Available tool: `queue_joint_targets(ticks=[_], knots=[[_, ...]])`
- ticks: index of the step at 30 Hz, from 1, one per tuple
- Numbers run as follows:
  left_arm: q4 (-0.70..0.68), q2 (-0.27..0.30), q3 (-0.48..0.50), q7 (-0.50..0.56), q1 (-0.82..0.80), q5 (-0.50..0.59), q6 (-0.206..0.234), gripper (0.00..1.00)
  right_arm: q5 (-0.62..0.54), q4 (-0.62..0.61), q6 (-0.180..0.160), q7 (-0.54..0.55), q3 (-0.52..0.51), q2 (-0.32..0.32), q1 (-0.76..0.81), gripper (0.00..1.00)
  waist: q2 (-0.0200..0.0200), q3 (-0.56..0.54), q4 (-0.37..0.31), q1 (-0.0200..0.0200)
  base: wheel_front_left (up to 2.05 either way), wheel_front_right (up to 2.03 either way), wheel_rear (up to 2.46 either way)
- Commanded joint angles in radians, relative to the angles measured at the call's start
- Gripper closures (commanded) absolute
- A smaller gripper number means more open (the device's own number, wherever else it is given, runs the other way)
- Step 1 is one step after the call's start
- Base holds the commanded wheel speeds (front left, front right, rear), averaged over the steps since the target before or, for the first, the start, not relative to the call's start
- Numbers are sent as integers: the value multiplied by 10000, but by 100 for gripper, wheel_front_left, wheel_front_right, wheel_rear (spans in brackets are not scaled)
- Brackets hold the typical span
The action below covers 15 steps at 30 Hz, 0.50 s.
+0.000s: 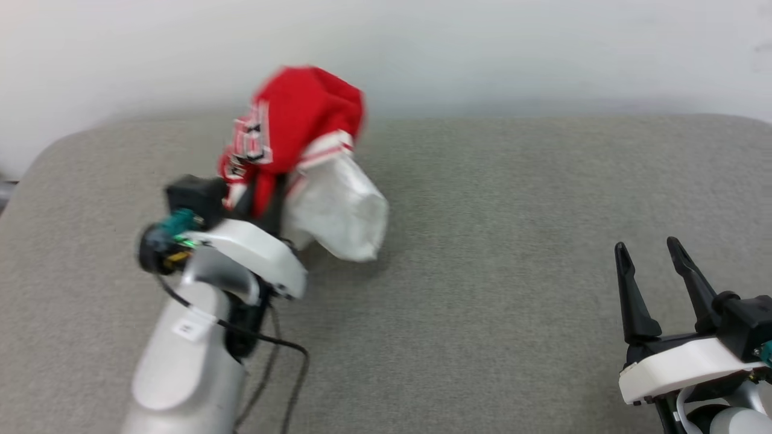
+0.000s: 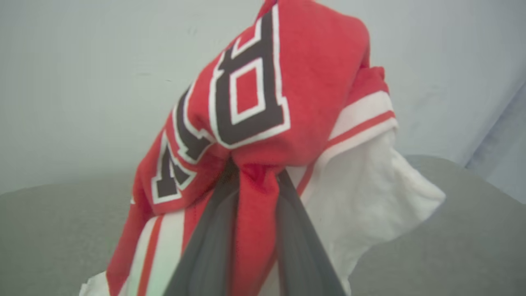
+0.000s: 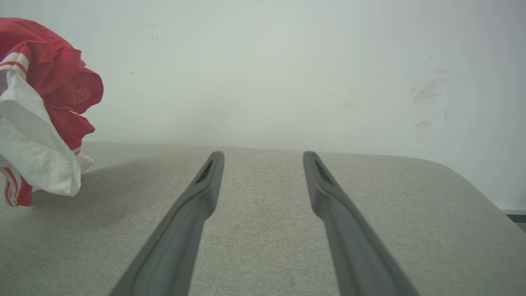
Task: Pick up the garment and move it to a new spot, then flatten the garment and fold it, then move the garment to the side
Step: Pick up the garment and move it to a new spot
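My left gripper (image 2: 254,174) clamps a fold of the crumpled red jersey shirt with white sleeves and black lettering (image 1: 301,114), holding it bunched over the left rear of the grey fabric surface (image 1: 512,241). My right gripper (image 1: 647,244) rests spread wide, well apart.

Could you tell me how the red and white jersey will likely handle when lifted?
The red jersey with white sleeves is probably floppy: it droops in folds around the left gripper. Likely light, since one pinch holds it.
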Motion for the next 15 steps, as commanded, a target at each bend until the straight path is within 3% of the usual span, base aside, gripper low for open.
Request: queue_joint_targets(ticks=[1,8,15], knots=[[-116,-173,-224,93,214,-64,-55,100,135,-21,-7,-50,9,23,25,0,0,174,-415,2,0,0,0],[112,-796,-2464,651,892,-324,-144,100,321,1,-5,-209,69,23,-296,0,0,986,-1022,2,0,0,0],[633,-868,-4735,768,1077,-883,-153,100,369,215,-7,-421,-48,23,-582,0,0,1483,-1044,2,0,0,0]])
